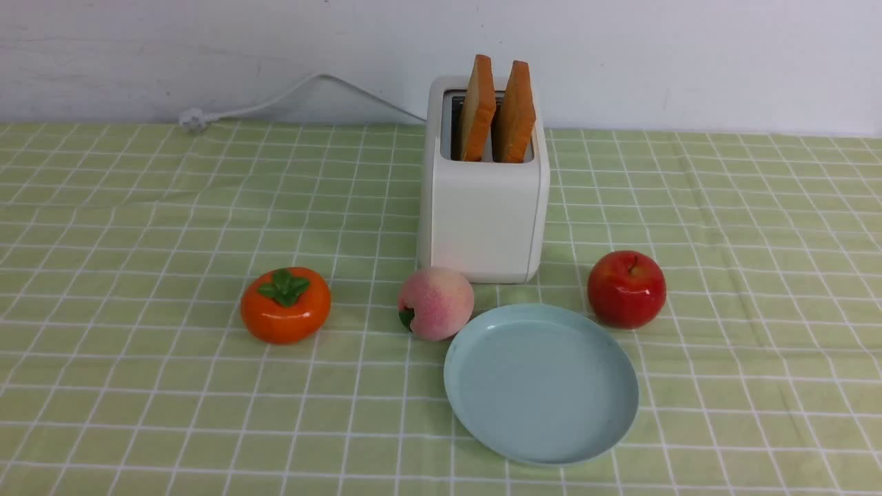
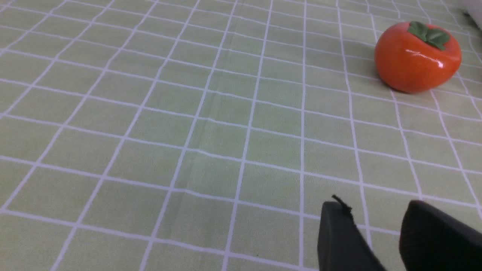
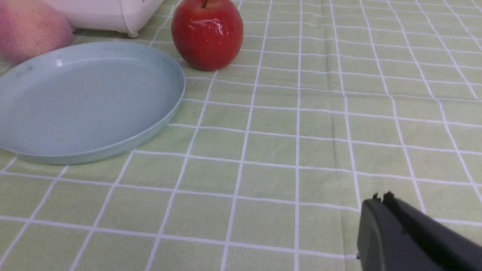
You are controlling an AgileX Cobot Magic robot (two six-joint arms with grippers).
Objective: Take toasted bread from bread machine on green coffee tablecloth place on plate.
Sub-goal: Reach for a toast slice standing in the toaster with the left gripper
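Two slices of toasted bread (image 1: 477,110) (image 1: 516,114) stand upright in the slots of the white bread machine (image 1: 484,213) at the back middle of the green coffee tablecloth (image 1: 138,207). The light blue plate (image 1: 482,406) lies bare in front of it; its rim (image 3: 165,124) also shows in the right wrist view. Neither arm shows in the front view. My left gripper (image 2: 376,207) hangs over bare cloth, jaws apart with nothing between them. My right gripper (image 3: 380,198) is shut and holds nothing, above the cloth to the right of the plate.
An orange persimmon (image 1: 285,304) (image 2: 417,56) sits left of the toaster, a pink peach (image 1: 435,303) (image 3: 32,28) touches the plate's far left rim, and a red apple (image 1: 626,288) (image 3: 207,34) sits at its far right. A white cord and plug (image 1: 195,119) trail to the back left.
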